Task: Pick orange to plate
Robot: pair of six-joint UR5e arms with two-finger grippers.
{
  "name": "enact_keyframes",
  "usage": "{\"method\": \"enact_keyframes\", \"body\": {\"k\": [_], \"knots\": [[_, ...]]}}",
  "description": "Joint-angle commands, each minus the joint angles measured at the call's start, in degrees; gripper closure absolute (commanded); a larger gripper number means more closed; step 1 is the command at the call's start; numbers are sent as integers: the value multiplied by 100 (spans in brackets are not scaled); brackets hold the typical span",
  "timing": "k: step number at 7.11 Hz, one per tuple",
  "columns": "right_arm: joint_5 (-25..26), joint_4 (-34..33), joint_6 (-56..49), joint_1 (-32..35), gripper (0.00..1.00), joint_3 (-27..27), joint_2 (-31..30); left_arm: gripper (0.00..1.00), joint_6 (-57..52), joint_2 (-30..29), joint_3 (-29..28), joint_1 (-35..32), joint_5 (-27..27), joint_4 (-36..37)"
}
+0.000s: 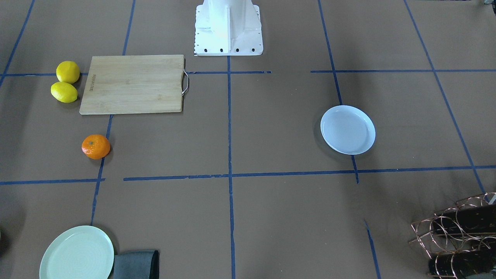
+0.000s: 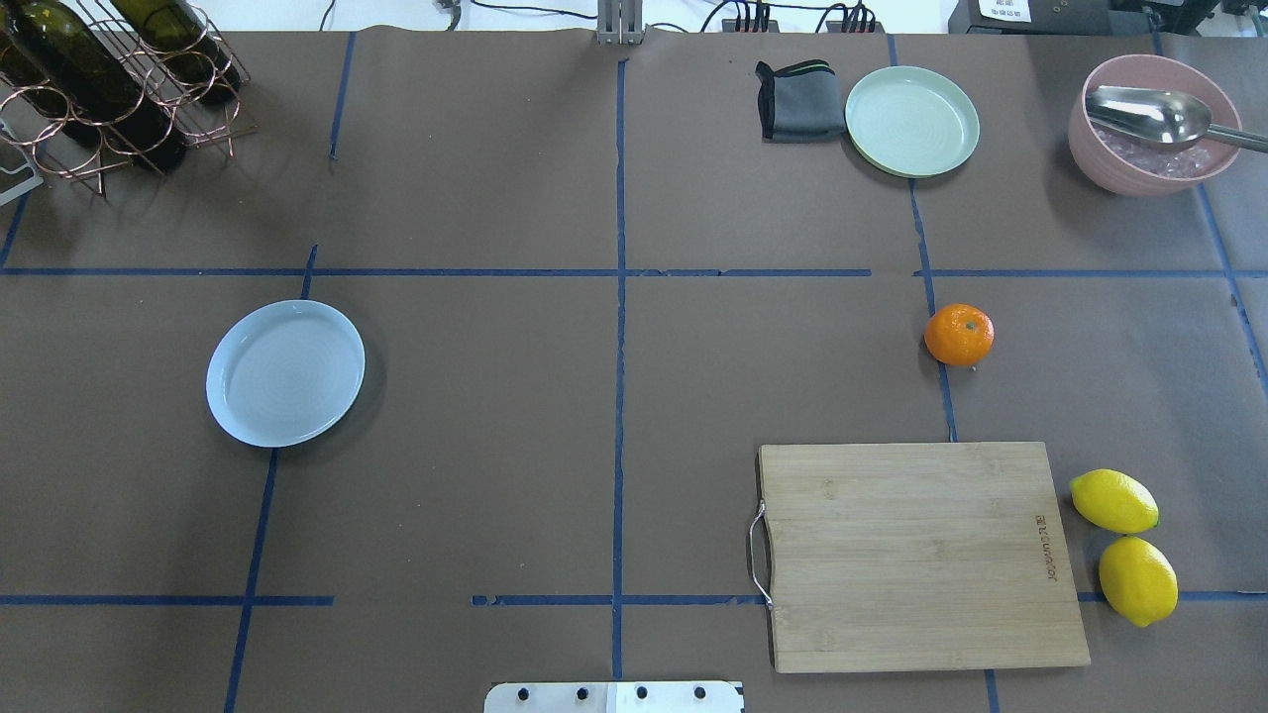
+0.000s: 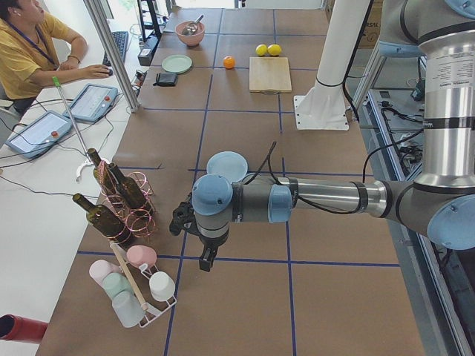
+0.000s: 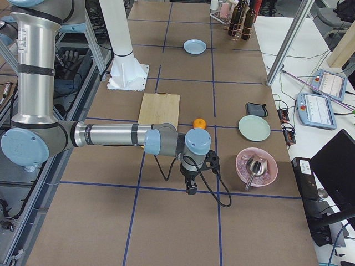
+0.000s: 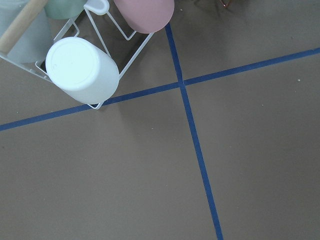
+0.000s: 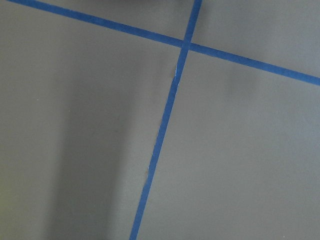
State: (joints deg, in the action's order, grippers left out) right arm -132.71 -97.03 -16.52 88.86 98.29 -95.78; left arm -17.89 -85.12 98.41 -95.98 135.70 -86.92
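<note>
The orange (image 1: 95, 146) (image 2: 959, 335) (image 3: 228, 62) (image 4: 199, 123) rests on the brown table beyond the cutting board's far corner. The white, faintly bluish plate (image 1: 348, 130) (image 2: 285, 372) (image 3: 227, 165) (image 4: 194, 46) lies empty on the other half of the table. Only the side views show the grippers. My left gripper (image 3: 206, 259) points down over the table's left end, past the plate, beside a cup rack. My right gripper (image 4: 191, 188) points down near the right end, a little beyond the orange. I cannot tell whether either one is open or shut. Both wrist views show table and blue tape, and the left one also shows the cup rack.
A bamboo cutting board (image 2: 921, 555) lies near the robot base (image 2: 614, 696), with two lemons (image 2: 1124, 545) beside it. At the far side are a pale green plate (image 2: 911, 121), a grey cloth (image 2: 797, 99), a pink bowl with a spoon (image 2: 1154, 124) and a bottle rack (image 2: 109, 89). The cup rack (image 5: 82, 70) is close to the left gripper.
</note>
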Motion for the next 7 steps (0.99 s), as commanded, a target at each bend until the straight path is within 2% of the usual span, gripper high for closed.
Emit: {"method": "enact_keyframes", "body": {"k": [1,3,4,5,6,7], "knots": [[0,0,-9,0,0,-3,-2,0,5,4,37,0,-8,8],[9,9,-44,0,0,41,68,0,5,4,187,0,-34,8],[17,383,-61,-9,0,111,77,0,22,-4,318,0,-78,-1],[9,1196,104,-9,0,77,42,0,31,-57,371,17,-79,-279],[9,1308,306,-35,0,33,51,0,40,-109,337,18,-79,-1013],[-165,1640,351,-35,0,50,68,0,75,-171,276,26,-52,-2099]]}}
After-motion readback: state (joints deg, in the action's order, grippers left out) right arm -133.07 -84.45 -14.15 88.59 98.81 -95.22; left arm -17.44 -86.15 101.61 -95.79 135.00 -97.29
